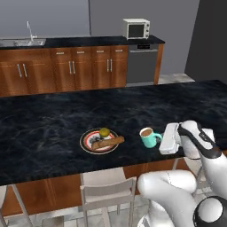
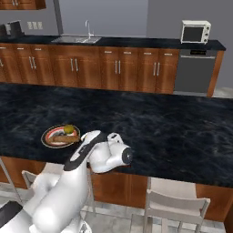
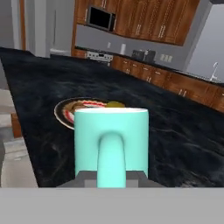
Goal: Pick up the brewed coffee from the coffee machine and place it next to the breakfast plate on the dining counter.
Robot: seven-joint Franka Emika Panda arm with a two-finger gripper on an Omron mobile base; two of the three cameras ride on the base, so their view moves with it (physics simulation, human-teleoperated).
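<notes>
mug (image 3: 111, 140) upright in gripper above counter (image 1: 53, 119), handle facing end effector (image 3: 111, 177).

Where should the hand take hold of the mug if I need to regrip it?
Probably the handle, from the side away from the plate. The mug is held upright with coffee in it, right of the plate. In the hand view its handle faces the hand, with the plate behind, so a level approach from there should avoid the plate and spilling.

Lighting, my 3 cameras: even, moderately dim, source not discernible. Faint pale sheen on my dining counter (image 1: 53, 124); shadows barely visible. Rendering soft and low in detail. My hand view's teal mug (image 3: 111, 142) close, slightly blurred.
</notes>
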